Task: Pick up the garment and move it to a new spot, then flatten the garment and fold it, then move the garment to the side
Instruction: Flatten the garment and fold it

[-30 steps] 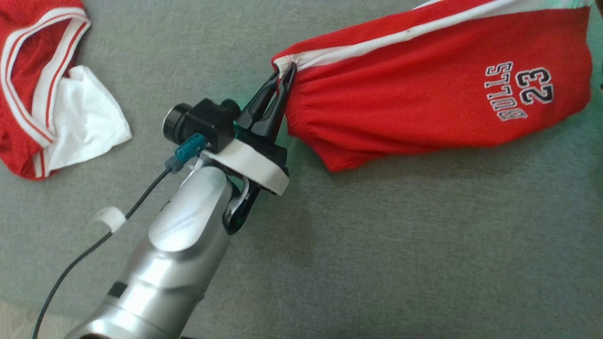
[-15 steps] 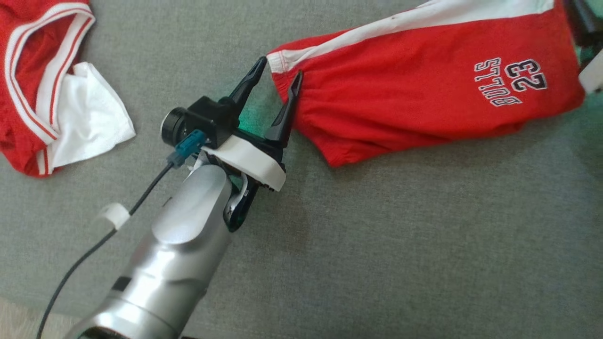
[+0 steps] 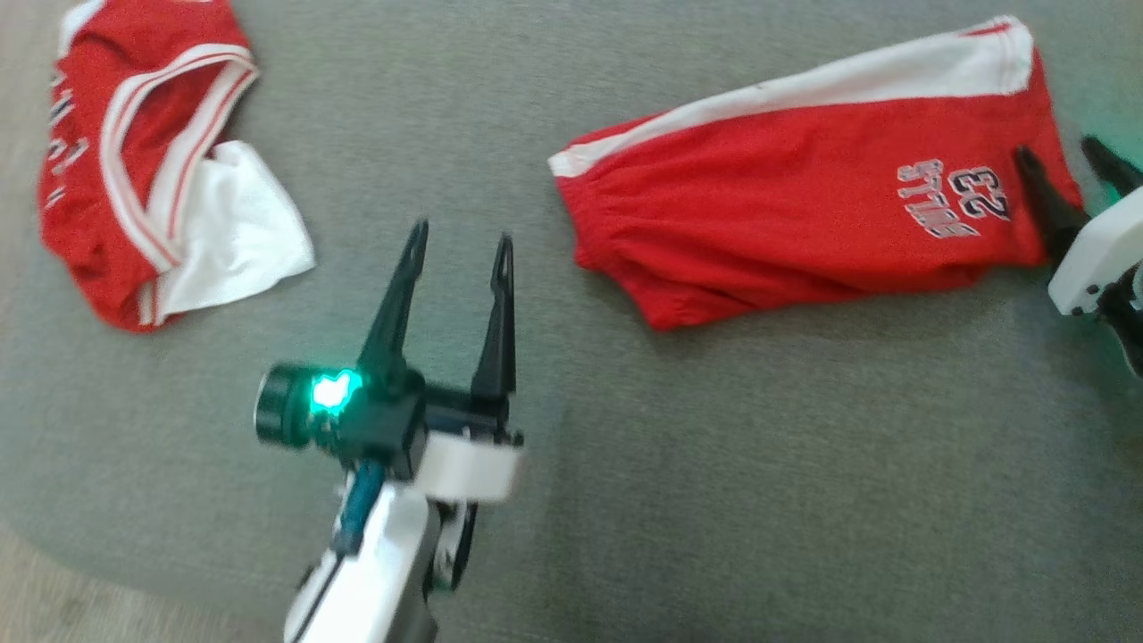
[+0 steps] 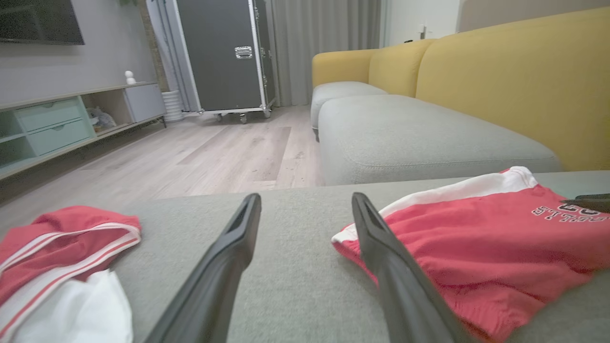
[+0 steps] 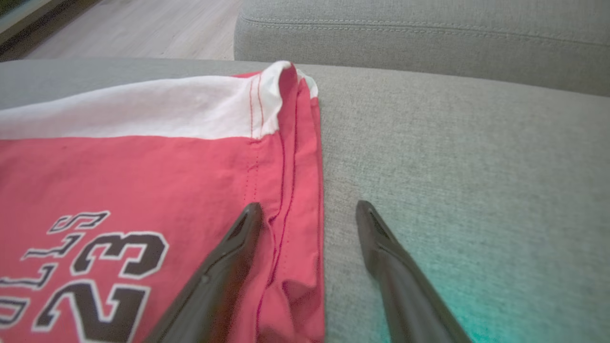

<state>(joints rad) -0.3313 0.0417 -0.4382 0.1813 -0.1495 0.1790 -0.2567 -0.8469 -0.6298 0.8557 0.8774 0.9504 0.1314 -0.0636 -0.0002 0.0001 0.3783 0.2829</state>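
Two grippers: both spread wide and empty, released within the last second.
Left gripper [image 3: 462, 234]: nearest; over bare grey fabric sofa cushion [image 3: 714, 500]; pulled back from the waistband corner pinched a second ago, now well apart from it.
Red basketball shorts with white side stripe and "BULLS 23" print [image 3: 786, 223]: lying loose on the cushion between the two grippers, gathered waistband toward the left gripper, printed leg end toward the right.
Right gripper [image 3: 1056, 148]: at the leg hem, one finger over red cloth, the other over bare cushion; not closed on anything.
Meaning: relocation judged done; folding already begun, one leg over the other, with puckers along the waistband end left to smooth.
Crumpled red-and-white jersey [image 3: 134, 205]: off to the left, well apart from the shorts.
Beyond: second grey seat, yellow sofa back [image 4: 500, 81], wooden floor, black wheeled case [image 4: 221, 52].
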